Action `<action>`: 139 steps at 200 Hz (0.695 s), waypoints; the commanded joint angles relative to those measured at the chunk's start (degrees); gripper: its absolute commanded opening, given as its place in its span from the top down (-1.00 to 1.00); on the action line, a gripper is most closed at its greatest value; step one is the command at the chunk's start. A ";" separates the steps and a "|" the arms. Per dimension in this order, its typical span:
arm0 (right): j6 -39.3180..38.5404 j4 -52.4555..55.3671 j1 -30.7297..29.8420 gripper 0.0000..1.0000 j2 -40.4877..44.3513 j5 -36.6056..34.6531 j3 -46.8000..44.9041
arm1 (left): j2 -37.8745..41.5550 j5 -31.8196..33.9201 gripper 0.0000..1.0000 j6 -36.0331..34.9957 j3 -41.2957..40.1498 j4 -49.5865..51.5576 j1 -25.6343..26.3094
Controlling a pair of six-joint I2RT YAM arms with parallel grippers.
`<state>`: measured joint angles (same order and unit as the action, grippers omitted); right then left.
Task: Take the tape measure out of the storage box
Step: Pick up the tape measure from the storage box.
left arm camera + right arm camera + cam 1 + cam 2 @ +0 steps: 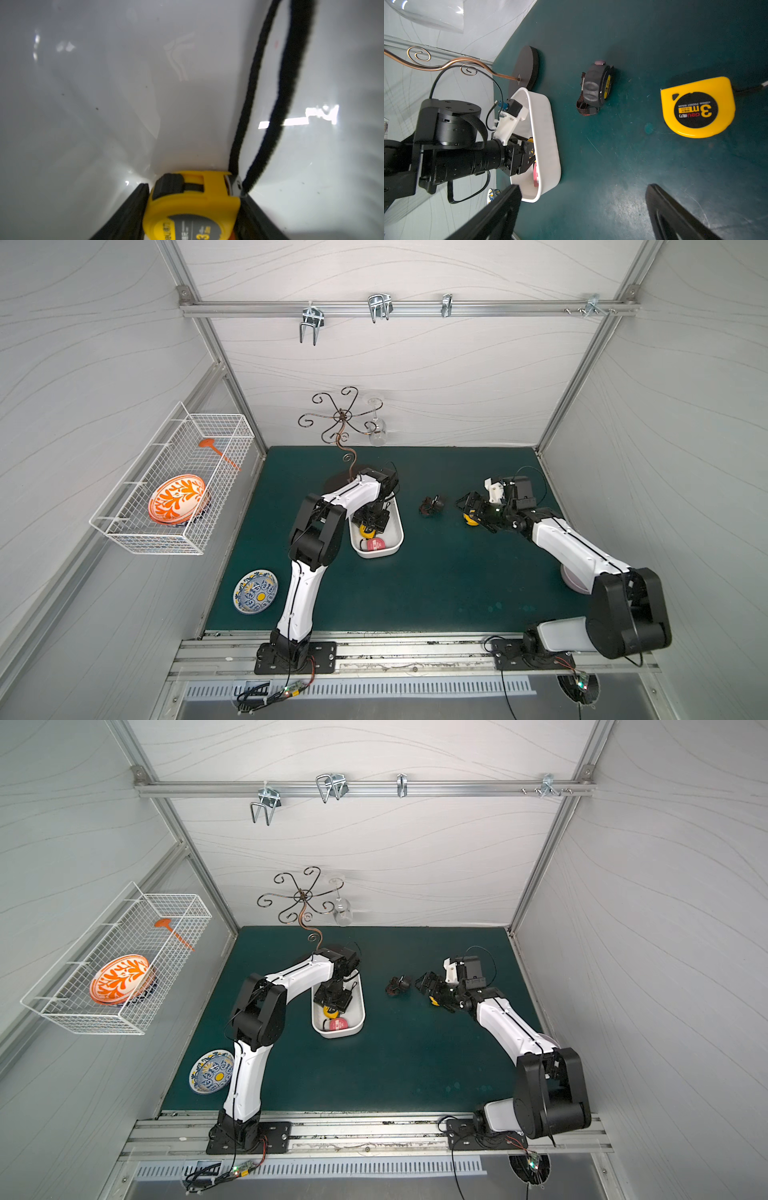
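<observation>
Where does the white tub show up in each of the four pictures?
Top view: storage box mid-table, partly under left arm.
Top view: storage box mid-table again.
Left wrist: its white inside fills the picture.
Right wrist: its wall near the stand's black base.
Shared landmark: the yellow tape measure inside it.

A white wire-grid basket (158, 540) hung on the left wall, holding an orange-and-white patterned ceramic plate (178, 498) and an orange plastic long-handled utensil (206, 443). On the dark green table mat (436, 580) lay a blue-and-yellow painted plate (255, 591), near the front left corner. A copper scrolled wire stand (340, 416) at the back carried a clear wine glass (377, 433) upside down
</observation>
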<state>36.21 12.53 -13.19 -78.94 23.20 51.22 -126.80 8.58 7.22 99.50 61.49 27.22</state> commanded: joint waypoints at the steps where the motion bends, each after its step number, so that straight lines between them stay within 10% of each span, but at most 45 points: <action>1: 0.04 0.17 0.40 -0.98 1.68 0.59 -0.68 | -2.76 -0.67 0.03 0.49 0.58 -0.14 -0.24; 48: -0.34 -0.44 0.38 -0.98 2.23 1.31 -1.21 | -1.65 -2.05 1.00 1.80 0.54 -0.72 -0.27; 139: -2.04 -7.39 -2.57 -0.98 5.74 3.51 -6.25 | 13.90 -11.25 1.00 15.17 0.40 -6.70 -0.34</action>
<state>35.51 8.82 -14.04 -75.26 25.47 45.80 -119.50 1.93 15.59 99.48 58.39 26.98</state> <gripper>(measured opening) 0.987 0.599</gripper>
